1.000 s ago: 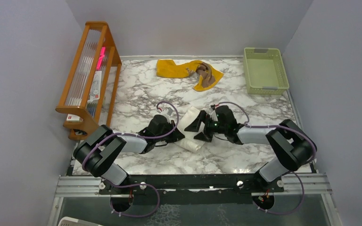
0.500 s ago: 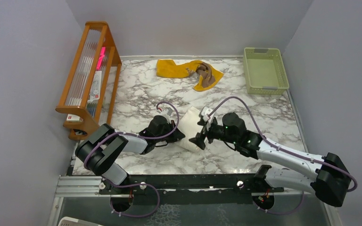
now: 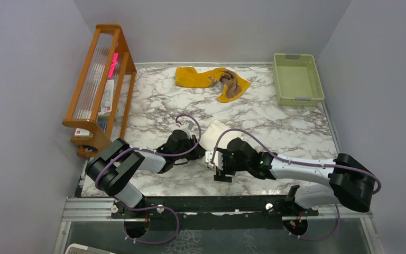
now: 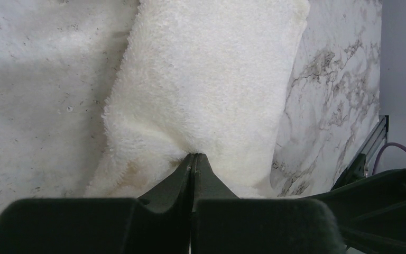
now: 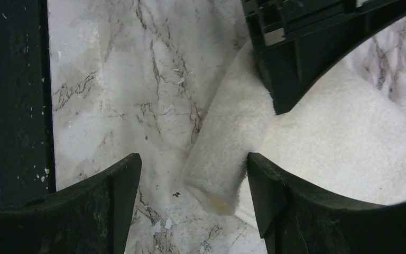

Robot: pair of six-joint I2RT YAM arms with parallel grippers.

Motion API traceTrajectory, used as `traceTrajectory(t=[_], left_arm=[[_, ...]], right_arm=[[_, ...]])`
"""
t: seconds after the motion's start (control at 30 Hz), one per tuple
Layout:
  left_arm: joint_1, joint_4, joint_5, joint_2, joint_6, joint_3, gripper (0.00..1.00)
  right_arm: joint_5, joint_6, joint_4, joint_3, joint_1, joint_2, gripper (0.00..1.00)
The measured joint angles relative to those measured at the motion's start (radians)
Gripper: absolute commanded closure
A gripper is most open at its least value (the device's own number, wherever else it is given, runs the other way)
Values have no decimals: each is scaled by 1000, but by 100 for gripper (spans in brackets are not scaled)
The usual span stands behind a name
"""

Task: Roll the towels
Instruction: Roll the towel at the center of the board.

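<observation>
The cream-white towel (image 3: 212, 136) lies folded on the marble table (image 3: 153, 106), between my two grippers. My left gripper (image 4: 193, 155) is shut, and its tips press into a pucker in the towel (image 4: 211, 79). My right gripper (image 5: 193, 164) is open at the towel's near end, and the folded corner (image 5: 217, 174) sits between its fingers, against the right one. In the top view the left gripper (image 3: 195, 150) is at the towel's left, the right gripper (image 3: 221, 169) at its near edge. The mustard yellow towel (image 3: 194, 77) and the brown towel (image 3: 232, 84) lie bunched together at the back.
A pale green basket (image 3: 297, 79) stands at the back right corner. A wooden rack (image 3: 99, 84) lines the left edge. Grey walls close in three sides. The black base rail (image 3: 217, 203) runs along the near edge, close behind the right gripper.
The right arm swung from the towel's right side round to its near end, nearer the base rail, and its jaws narrowed a little. The left gripper stayed put.
</observation>
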Motion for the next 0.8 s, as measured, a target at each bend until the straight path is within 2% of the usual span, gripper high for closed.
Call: traceTrajectory(t=[0.2, 0.47, 0.7, 0.8], left_arm=[[0, -2, 0, 0, 1, 1, 100], [0, -11, 0, 2, 3, 6, 100], [0, -32, 0, 10, 16, 27, 100], [-1, -57, 0, 10, 26, 42, 100]], right_arm=[[4, -15, -7, 14, 17, 95, 36], [60, -1, -18, 49, 22, 153, 56], [126, 53, -48, 96, 22, 206, 99], [140, 85, -61, 108, 23, 212, 99]])
